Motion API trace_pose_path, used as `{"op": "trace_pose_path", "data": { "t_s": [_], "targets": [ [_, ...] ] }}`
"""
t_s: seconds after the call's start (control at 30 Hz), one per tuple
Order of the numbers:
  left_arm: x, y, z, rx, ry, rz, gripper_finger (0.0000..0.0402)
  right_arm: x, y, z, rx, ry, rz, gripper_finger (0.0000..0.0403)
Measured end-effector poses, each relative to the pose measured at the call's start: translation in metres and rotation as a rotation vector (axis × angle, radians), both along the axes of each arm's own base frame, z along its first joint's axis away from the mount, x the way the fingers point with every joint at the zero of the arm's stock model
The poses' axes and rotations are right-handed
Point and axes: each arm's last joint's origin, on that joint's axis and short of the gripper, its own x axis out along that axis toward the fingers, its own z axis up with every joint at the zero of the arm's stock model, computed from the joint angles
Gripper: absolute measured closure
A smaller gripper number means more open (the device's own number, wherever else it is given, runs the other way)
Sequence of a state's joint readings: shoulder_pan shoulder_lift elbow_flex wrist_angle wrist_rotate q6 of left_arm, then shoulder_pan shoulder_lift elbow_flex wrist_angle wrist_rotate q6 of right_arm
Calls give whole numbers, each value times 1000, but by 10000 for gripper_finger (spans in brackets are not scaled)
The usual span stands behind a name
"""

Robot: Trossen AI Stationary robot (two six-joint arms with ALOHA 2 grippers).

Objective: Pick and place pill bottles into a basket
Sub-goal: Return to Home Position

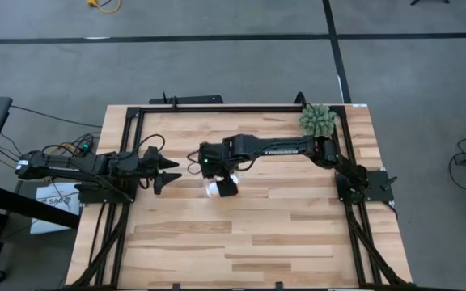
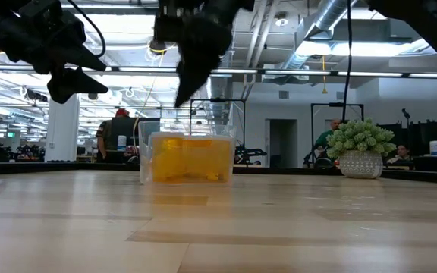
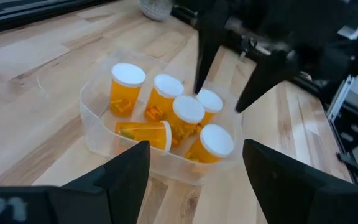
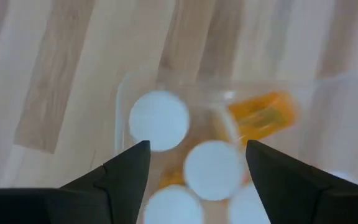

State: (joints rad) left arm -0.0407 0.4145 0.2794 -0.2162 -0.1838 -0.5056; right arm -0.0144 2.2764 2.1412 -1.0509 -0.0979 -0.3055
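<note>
All six pill bottles (image 3: 188,111) sit in the clear basket (image 3: 91,121) mid-table (image 1: 257,234) — one lying on its side. The right gripper (image 4: 197,146) hangs just above, fingers apart, empty; the left gripper (image 1: 171,172) — also spread — waits just to the basket's left.

Overhead looks down, low looks level, both wrist views share the basket (image 3: 94,127)

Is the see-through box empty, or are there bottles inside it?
Not empty. The basket holds six pill bottles; one of them lies on its side.
</note>
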Motion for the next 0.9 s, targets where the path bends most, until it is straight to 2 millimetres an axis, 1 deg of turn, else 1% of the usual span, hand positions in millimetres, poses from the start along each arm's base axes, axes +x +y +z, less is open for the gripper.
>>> {"op": "trace_pose_path", "data": {
  "t_s": [0.1, 0.17, 0.23, 0.33, 0.37, 0.5, 0.57, 0.63, 0.7, 0.77, 0.83, 0.9],
  "targets": [
    [0, 1, 2, -17, -22, 34, 155, 1, -2, 25, -6, -76, 10, 143],
    [1, 1, 4, -15, -53, 42, 155, -3, -7, 44, 4, -105, -18, 143],
    [1, 1, 8, 16, -81, 28, 155, -1, -11, 63, 24, -186, -73, 143],
    [2, 0, 16, 52, -161, -4, 155, -10, -25, 88, 44, -223, -181, 143],
    [2, 0, 19, 68, -196, -7, 155, -13, -30, 96, 46, -264, -207, 143],
    [0, 0, 42, 156, -416, -7, 155, -43, -46, 137, 50, -333, -260, 143],
    [-2, 0, 53, 218, -518, -6, 155, -60, -50, 158, 63, -371, -291, 143],
    [-3, 0, 58, 262, -564, 3, 155, -74, -51, 179, 60, -434, -289, 143],
    [-3, 0, 58, 259, -554, 29, 155, -93, -50, 200, 54, -490, -279, 143],
    [-4, 1, 55, 220, -531, 52, 155, -111, -50, 219, 67, -540, -271, 143],
    [-4, 2, 52, 188, -516, 66, 155, -131, -51, 233, 98, -577, -251, 143],
    [-3, 2, 45, 180, -525, 69, 155, -149, -52, 244, 123, -619, -224, 143]
  ]
}}
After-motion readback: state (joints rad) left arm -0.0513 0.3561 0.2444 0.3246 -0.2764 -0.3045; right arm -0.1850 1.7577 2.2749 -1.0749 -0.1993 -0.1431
